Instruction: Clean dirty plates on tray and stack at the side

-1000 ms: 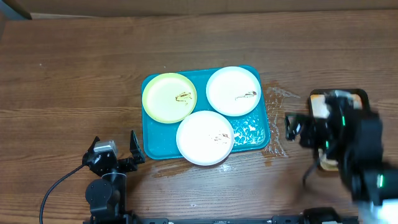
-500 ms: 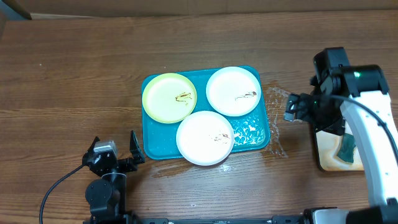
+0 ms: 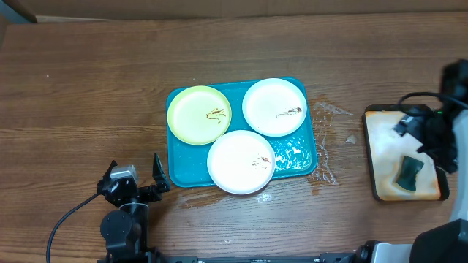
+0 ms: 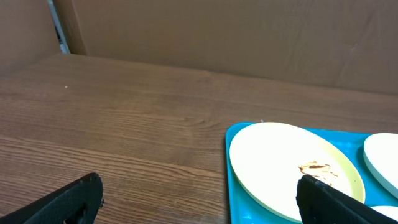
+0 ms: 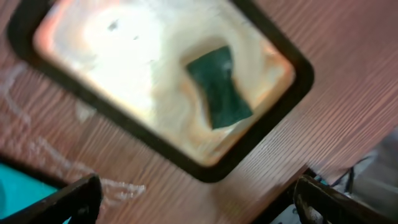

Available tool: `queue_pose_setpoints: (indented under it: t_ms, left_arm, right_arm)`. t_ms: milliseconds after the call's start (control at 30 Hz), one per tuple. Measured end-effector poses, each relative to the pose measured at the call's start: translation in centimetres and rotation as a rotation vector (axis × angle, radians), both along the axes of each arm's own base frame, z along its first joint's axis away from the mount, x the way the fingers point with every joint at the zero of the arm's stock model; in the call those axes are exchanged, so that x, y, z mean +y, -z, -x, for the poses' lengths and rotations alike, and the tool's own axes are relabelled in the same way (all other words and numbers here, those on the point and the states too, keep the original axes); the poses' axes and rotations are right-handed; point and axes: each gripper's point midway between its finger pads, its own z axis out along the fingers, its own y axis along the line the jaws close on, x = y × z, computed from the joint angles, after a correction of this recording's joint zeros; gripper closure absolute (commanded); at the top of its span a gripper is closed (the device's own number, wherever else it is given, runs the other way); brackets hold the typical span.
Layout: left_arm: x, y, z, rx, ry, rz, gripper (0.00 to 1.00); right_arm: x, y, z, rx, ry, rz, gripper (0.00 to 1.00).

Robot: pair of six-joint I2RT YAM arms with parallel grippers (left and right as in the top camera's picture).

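Three plates lie on the teal tray [image 3: 295,156]: a yellow-green plate [image 3: 199,114] at the back left, a white plate [image 3: 274,107] at the back right and a white plate [image 3: 241,161] at the front, each with a small brown smear. My left gripper [image 3: 135,177] is held open above the table left of the tray's front corner. In the left wrist view the yellow-green plate [image 4: 292,168] and the tray [image 4: 235,190] lie ahead of the left gripper [image 4: 199,205]. My right gripper [image 3: 424,135] hangs open and empty over a small dark-rimmed tray.
The small dark-rimmed tray [image 3: 373,157] at the right holds foamy whitish-orange liquid and a green sponge [image 3: 408,174]; the right wrist view shows the sponge [image 5: 219,87] too. Water is spilled on the wood [image 3: 327,117] between the two trays.
My right arm has swung rightward, from beside the teal tray to above the small dark-rimmed tray. The left arm and the plates have not moved.
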Motion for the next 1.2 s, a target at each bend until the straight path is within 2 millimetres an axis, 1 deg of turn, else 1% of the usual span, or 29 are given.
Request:
queue_pose_setpoints:
  t_ms: [33, 100, 167, 267, 367, 400, 467, 533, 567, 633, 700, 800, 900, 933, 967, 1067, 1200]
  left_arm:
    - [0.0, 0.0, 0.0, 0.0, 0.0, 0.0, 0.0]
    - [0.0, 0.0, 0.0, 0.0, 0.0, 0.0, 0.0]
    - [0.0, 0.0, 0.0, 0.0, 0.0, 0.0, 0.0]
    - [0.0, 0.0, 0.0, 0.0, 0.0, 0.0, 0.0]
    - [0.0, 0.0, 0.0, 0.0, 0.0, 0.0, 0.0]
    - [0.0, 0.0, 0.0, 0.0, 0.0, 0.0, 0.0]
    - [0.0, 0.0, 0.0, 0.0, 0.0, 0.0, 0.0]
    - [0.0, 0.0, 0.0, 0.0, 0.0, 0.0, 0.0]
    - [0.0, 0.0, 0.0, 0.0, 0.0, 0.0, 0.01]
    - [0.0, 0.0, 0.0, 0.0, 0.0, 0.0, 0.0]
    - [0.0, 0.0, 0.0, 0.0, 0.0, 0.0, 0.0]
    - [0.0, 0.0, 0.0, 0.0, 0.0, 0.0, 0.0]
    - [0.0, 0.0, 0.0, 0.0, 0.0, 0.0, 0.0]
    - [0.0, 0.0, 0.0, 0.0, 0.0, 0.0, 0.01]
    - [0.0, 0.0, 0.0, 0.0, 0.0, 0.0, 0.0]
    - [0.0, 0.0, 0.0, 0.0, 0.0, 0.0, 0.0]
    - [0.0, 0.0, 0.0, 0.0, 0.0, 0.0, 0.0]
  right_arm:
    - [-0.6, 0.5, 0.2, -0.003, 0.03, -0.005, 0.0]
    - [-1.3, 1.4, 0.7, 0.0, 0.063, -0.015, 0.0]
    - [-1.6, 2.6, 1.1, 0.009, 0.083, -0.027, 0.0]
    - [-1.2, 5.8, 2.1, 0.036, 0.1, -0.061, 0.0]
    - [-0.1, 8.1, 3.0, 0.058, 0.098, -0.11, 0.0]
    - [0.3, 8.5, 3.2, 0.061, 0.099, -0.128, 0.0]
    - [0.6, 8.8, 3.0, 0.049, 0.104, -0.149, 0.0]
    - [0.5, 8.8, 2.1, 0.009, 0.109, -0.15, 0.0]
    - [0.2, 8.8, 1.3, -0.023, 0.111, -0.143, 0.0]
    - [-0.1, 8.8, 0.7, -0.052, 0.108, -0.134, 0.0]
    - [-0.8, 8.7, -0.4, -0.099, 0.088, -0.113, 0.04]
    - [-1.4, 8.6, -1.3, -0.134, 0.05, -0.092, 0.05]
    - [-1.6, 8.6, -1.4, -0.132, 0.022, -0.078, 0.09]
    - [-1.7, 8.6, -1.3, -0.125, 0.017, -0.073, 0.09]
    - [-1.8, 8.8, -1.1, -0.113, 0.011, -0.07, 0.06]
    - [-2.0, 9.2, -0.6, -0.078, 0.015, -0.063, 0.05]
    - [-3.1, 10.0, 0.3, -0.036, 0.052, -0.057, 0.05]
